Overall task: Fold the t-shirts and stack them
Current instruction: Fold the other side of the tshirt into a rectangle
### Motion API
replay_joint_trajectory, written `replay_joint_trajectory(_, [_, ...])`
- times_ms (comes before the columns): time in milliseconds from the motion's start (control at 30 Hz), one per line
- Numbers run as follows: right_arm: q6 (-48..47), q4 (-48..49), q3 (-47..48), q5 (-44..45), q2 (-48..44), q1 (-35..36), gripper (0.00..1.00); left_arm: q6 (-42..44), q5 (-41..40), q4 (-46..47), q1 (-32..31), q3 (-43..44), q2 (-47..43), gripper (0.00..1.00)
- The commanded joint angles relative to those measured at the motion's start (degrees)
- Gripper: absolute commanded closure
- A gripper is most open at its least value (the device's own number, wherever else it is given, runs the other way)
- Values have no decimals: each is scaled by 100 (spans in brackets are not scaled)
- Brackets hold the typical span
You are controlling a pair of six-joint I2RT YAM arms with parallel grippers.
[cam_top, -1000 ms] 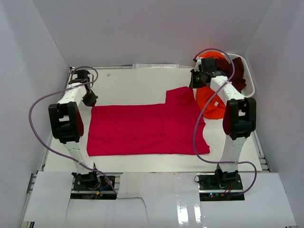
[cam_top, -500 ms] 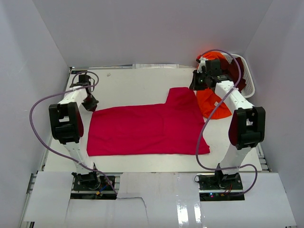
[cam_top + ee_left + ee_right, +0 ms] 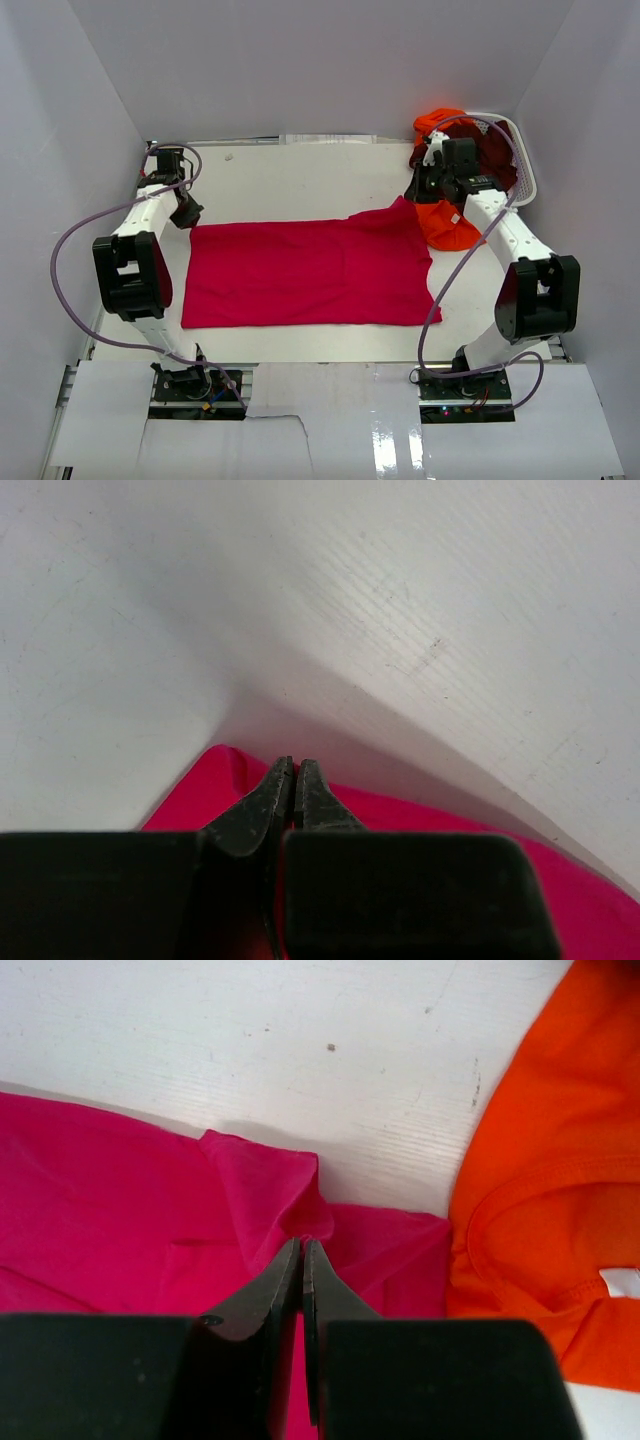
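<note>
A crimson-red t-shirt [image 3: 300,275] lies spread across the middle of the table. My left gripper [image 3: 189,214] is at its far left corner, jaws shut, with red cloth [image 3: 195,802] under and between the fingertips [image 3: 276,785]. My right gripper [image 3: 414,194] is at the far right corner, shut on a pinched peak of the red cloth [image 3: 250,1200]. A bright orange t-shirt [image 3: 448,224] lies crumpled just right of that corner, and its white neck label [image 3: 622,1282] shows in the right wrist view. A dark maroon t-shirt [image 3: 498,160] sits in the basket.
A white mesh laundry basket [image 3: 526,178] stands at the back right with more orange cloth [image 3: 438,122] hanging over its rim. White walls close in the table on the left, back and right. Purple cables loop from both arms.
The right gripper has drawn the shirt's raised far right flap rightward and up, so that edge now rises to a peak at the gripper. The right arm swung outward. The left gripper shifted slightly back at the far left corner.
</note>
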Motion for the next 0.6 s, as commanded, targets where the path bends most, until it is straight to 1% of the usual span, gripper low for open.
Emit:
replay_joint_trajectory(0, [88,113,-120,172,-447,-55,92,-39,-119,45,48,-4,-393,100])
replay_joint_trajectory(267, [246,-36,-295,225,-991,-257,92,-109,-23,27,110,-188,-525,100])
replay_joint_trajectory(567, [404,-159,-717,234,-1475,-275,92,-188,232,132,250,-487,-744,100])
